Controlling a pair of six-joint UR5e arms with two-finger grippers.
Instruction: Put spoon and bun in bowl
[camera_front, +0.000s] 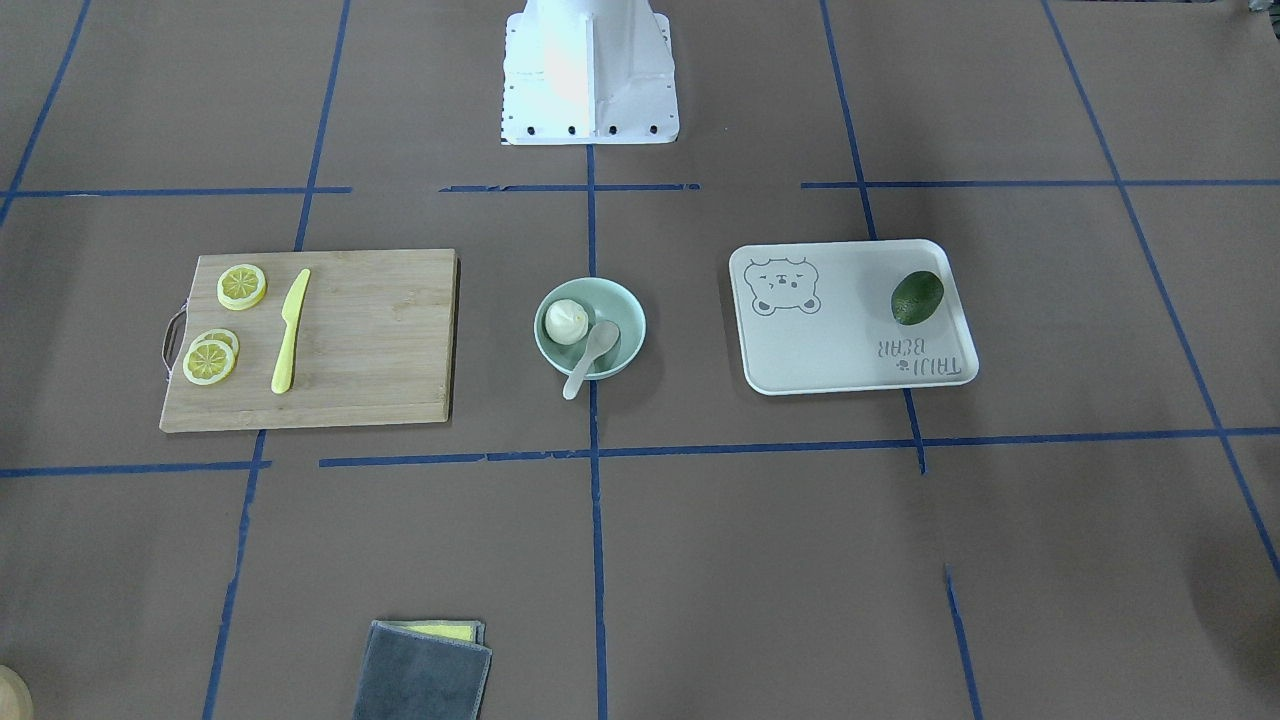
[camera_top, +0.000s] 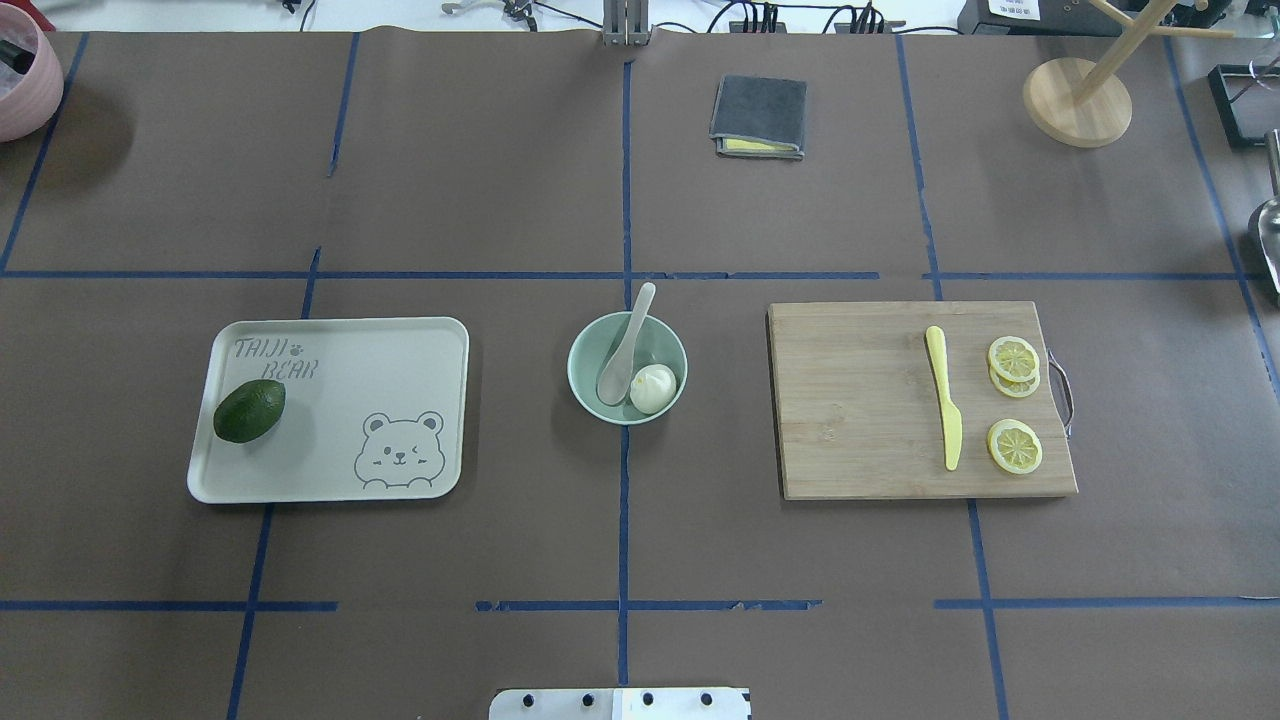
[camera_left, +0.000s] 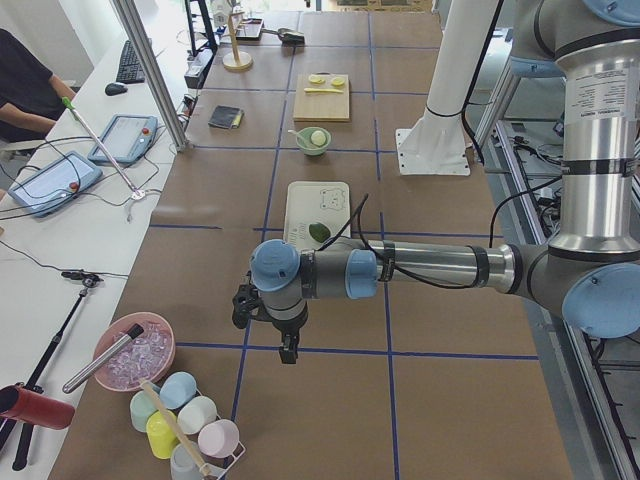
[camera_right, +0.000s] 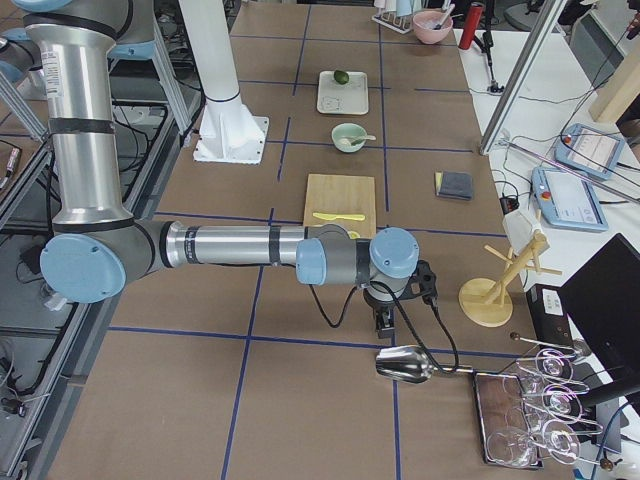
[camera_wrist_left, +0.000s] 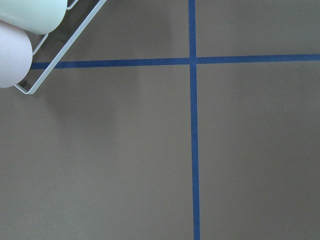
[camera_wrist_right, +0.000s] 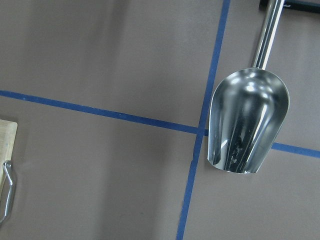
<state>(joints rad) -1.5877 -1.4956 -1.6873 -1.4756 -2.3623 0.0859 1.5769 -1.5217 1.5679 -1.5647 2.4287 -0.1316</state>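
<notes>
The pale mint-green bowl (camera_top: 662, 346) stands at the table's middle, also in the front view (camera_front: 612, 299). The white pleated bun (camera_top: 652, 388) lies inside it, seen in the front view too (camera_front: 566, 322). The off-white spoon (camera_top: 625, 345) rests with its scoop in the bowl and its handle over the far rim, also in the front view (camera_front: 592, 352). My left gripper (camera_left: 288, 352) hangs over bare table far off at the left end. My right gripper (camera_right: 385, 325) hangs far off at the right end. I cannot tell whether either is open or shut.
A bear tray (camera_top: 400, 360) with an avocado (camera_top: 249, 411) lies left of the bowl. A wooden board (camera_top: 860, 400) with a yellow knife (camera_top: 943, 410) and lemon slices (camera_top: 1014, 447) lies right. A folded cloth (camera_top: 758, 115) lies far. A metal scoop (camera_wrist_right: 247, 120) and a cup rack (camera_wrist_left: 30, 30) are below the wrists.
</notes>
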